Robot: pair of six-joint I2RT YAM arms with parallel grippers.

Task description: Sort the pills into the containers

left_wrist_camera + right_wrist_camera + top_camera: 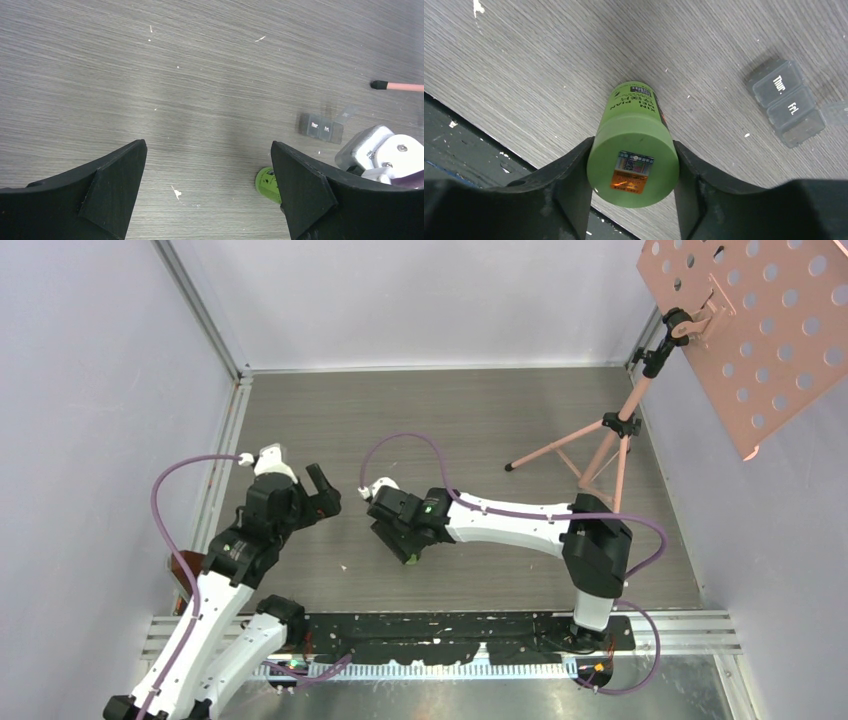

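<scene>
My right gripper (633,167) is shut on the green bottle (633,150), with a finger on each side of its cap end. The orange-marked top faces the camera and the far end points down at the table. In the top view the right gripper (400,543) is low over the table centre. The flat grey case (785,102), marked "Thur." and "Fri.", lies on the table just beyond the bottle. My left gripper (208,150) is open and empty, to the left of the bottle (266,184) and the case (321,128). No pills are clearly visible.
A pink tripod (620,430) holding a perforated pink board (760,330) stands at the back right; one foot (380,84) shows in the left wrist view. Small white specks (175,191) dot the wood-grain table. A black strip (450,632) runs along the near edge.
</scene>
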